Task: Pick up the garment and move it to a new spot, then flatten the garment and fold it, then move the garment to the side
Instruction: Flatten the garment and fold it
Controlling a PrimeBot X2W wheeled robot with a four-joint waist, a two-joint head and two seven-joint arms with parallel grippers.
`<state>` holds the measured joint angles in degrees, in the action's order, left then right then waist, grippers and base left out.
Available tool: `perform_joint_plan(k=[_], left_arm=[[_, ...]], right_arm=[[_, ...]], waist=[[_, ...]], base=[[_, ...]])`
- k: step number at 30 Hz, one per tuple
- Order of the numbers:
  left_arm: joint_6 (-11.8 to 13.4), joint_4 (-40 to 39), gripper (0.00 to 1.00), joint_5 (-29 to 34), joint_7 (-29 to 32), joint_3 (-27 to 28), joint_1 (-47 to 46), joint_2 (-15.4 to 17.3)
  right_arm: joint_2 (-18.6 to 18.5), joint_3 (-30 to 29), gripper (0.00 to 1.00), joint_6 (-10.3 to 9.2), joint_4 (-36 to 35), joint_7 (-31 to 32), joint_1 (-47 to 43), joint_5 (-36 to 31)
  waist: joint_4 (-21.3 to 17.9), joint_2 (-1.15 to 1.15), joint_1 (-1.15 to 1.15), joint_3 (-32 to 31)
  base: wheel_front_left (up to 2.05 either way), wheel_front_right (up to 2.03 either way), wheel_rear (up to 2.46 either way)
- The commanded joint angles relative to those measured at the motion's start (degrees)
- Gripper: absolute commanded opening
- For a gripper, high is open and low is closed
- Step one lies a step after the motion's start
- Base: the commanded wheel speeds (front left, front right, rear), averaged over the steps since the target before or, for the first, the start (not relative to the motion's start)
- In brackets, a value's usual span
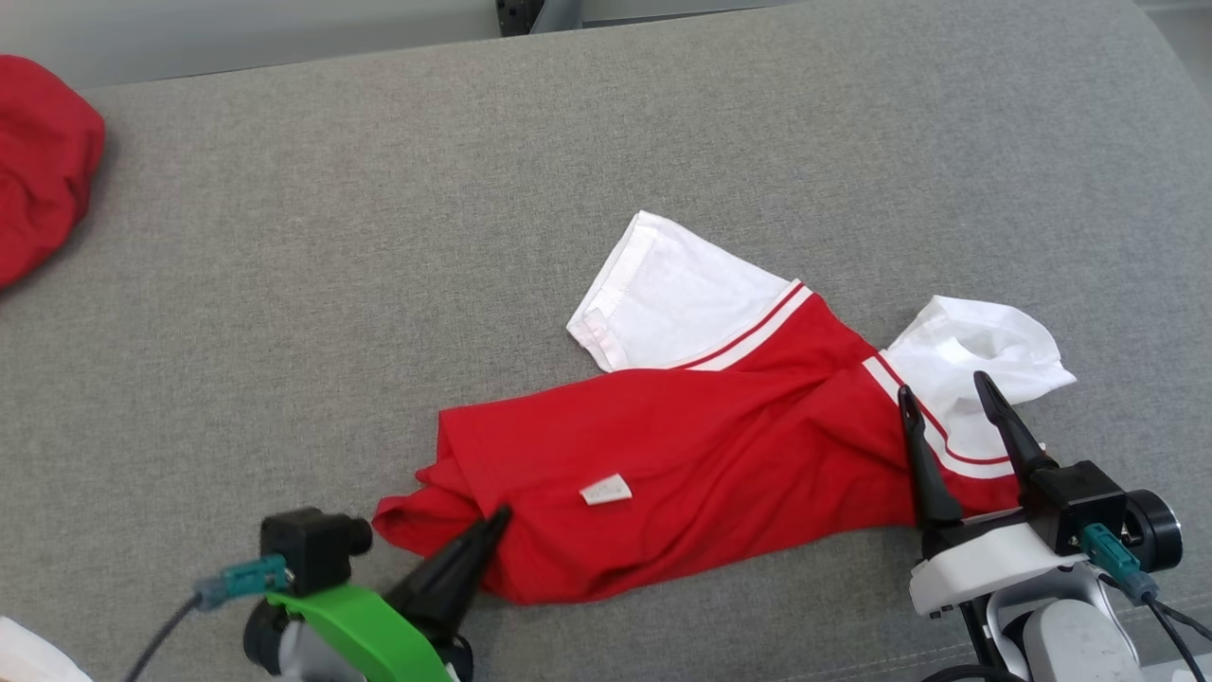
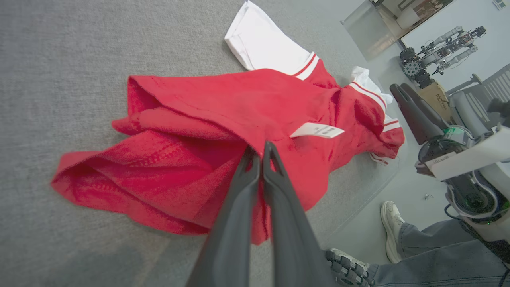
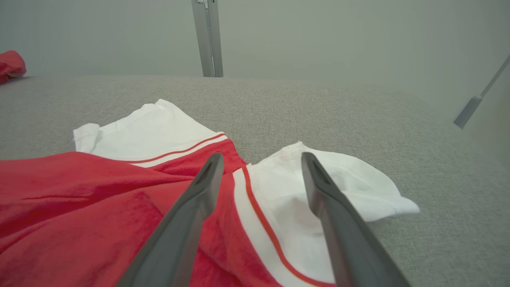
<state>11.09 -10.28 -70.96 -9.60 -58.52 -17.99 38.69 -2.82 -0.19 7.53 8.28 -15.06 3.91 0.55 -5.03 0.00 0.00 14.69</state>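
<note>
Right now your left gripper [image 1: 497, 519] is pinched shut on the red hem of the garment [image 1: 682, 445], with its fingertips [image 2: 249, 175] pressed together on a fold near the white tag [image 1: 606, 490]. Your right gripper [image 1: 942, 384] stands wide open, its fingers spread over the white sleeve [image 1: 975, 346] at the other end. You see the garment lying crumpled on the grey padded surface [image 1: 379, 237], toward its near edge.

far-left red cloth [image 1: 38, 161]: cut by edge | garment [image 1: 682, 455] tag [image 1: 606, 490]: print too small | left gripper [image 2: 261, 153] closed, cloth between tips: untellable | near-right person's legs [image 2: 418, 255]: cropped by edge
</note>
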Motion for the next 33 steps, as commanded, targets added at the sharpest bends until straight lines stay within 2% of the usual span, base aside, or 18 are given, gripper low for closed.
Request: perform_joint_plan(k=[1,5,13,22,25,28,33], left_arm=[[0.31,0.25,0.00,0.76,-0.08,1.12,-2.21,1.00],[-0.04,1.25,0.00,1.47,2.15,3.58,-8.49,0.79],[-0.56,10.88,0.00,3.83,6.99,7.50,-27.36,-5.13],[-1.46,22.27,0.00,7.36,8.53,8.86,-41.17,-9.84],[-1.95,23.84,0.00,6.73,8.14,8.68,-39.53,-9.70],[-2.11,23.51,0.00,6.10,6.98,7.23,-33.63,-8.21],[-2.23,22.60,0.00,4.41,4.00,3.81,-21.58,-9.29]], right_arm=[[-0.12,-0.11,1.00,-0.08,-0.09,-0.18,0.44,0.46],[-0.12,0.36,1.00,-0.08,0.14,-0.18,1.34,0.92],[-0.12,1.22,1.00,-0.08,0.54,-0.18,2.30,2.56],[-0.10,1.23,1.00,-0.08,1.08,-0.18,1.18,4.00],[-0.12,1.17,1.00,-0.08,1.06,-0.18,0.72,4.24],[-0.09,0.65,1.00,-0.08,1.01,-0.18,-0.39,4.23],[-0.10,-0.62,1.00,-0.08,1.15,-0.18,-1.71,3.22]], waist=[[0.06,0.00,0.00,0.21],[-0.44,0.00,0.00,0.63],[-3.26,0.00,0.00,0.75],[-6.26,0.00,0.00,-0.63],[-7.03,0.00,0.00,-1.25],[-7.13,0.00,0.00,-1.65],[-4.63,0.00,0.00,-1.09]], base=[[0.00,0.00,0.00],[0.00,0.00,0.00],[0.00,0.00,0.00],[0.00,0.00,0.00],[0.00,0.00,0.00],[0.00,0.00,0.00],[0.00,0.00,0.00]])
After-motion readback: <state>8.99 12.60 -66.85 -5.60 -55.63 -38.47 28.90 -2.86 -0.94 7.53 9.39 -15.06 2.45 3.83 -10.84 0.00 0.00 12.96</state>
